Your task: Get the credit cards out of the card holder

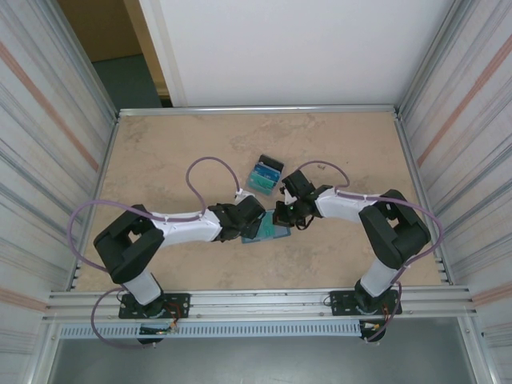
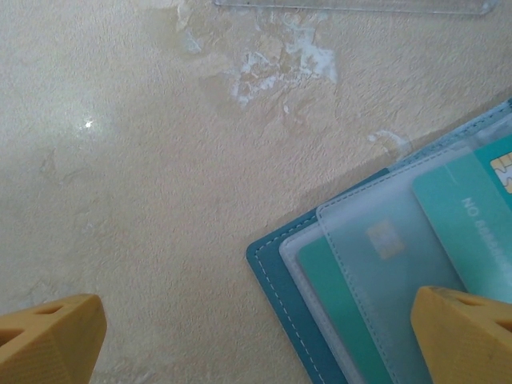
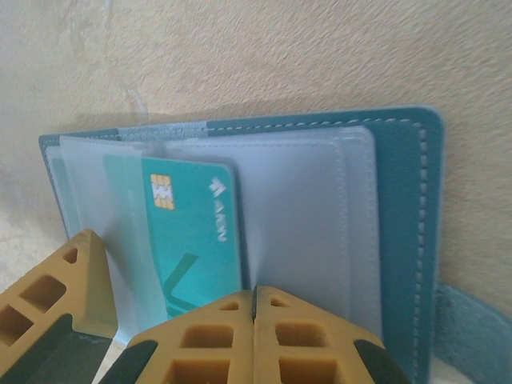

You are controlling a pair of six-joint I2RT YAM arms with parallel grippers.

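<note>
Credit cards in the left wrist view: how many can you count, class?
2. One teal card with a bare chip lies at the right edge, on the open card holder; one greener card sits under a frosted pocket beside it. Others may be hidden.

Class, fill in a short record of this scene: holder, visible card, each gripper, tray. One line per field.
Card holder: open flat on the table, lining up
Credit card: teal-green, chip showing, partly under a frosted pocket
Left gripper: open, one finger above the holder
Right gripper: shut, tips over the holder beside the card
Tray: clear, black end, beyond the holder
</note>
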